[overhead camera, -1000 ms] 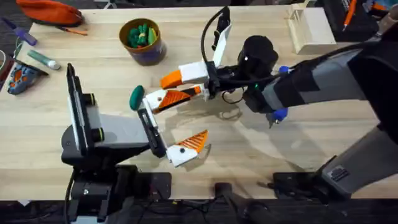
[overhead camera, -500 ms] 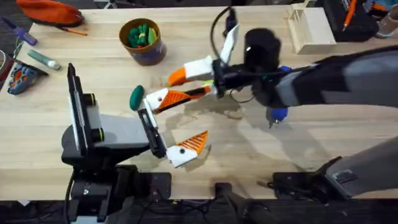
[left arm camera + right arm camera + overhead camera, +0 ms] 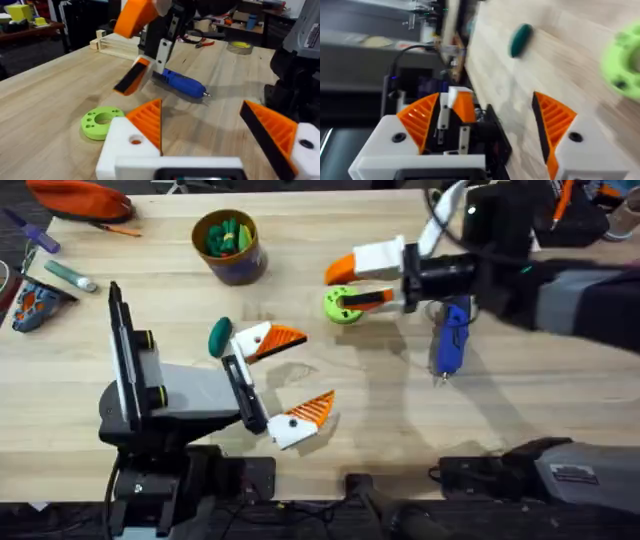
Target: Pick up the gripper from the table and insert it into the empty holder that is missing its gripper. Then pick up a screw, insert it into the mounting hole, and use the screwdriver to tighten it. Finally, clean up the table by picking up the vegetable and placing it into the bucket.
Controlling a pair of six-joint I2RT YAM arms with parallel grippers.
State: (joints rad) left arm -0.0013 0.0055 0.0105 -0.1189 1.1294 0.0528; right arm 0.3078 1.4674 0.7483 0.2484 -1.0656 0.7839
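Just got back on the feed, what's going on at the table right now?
Neither arm holds anything. The left end effector sits open near the table's front, both fingers carrying orange tips. The right end effector hangs open over the green disc with holes. The blue electric screwdriver lies on the table by the right arm. The dark green toy vegetable lies beside the left end effector, not yet in the bucket.
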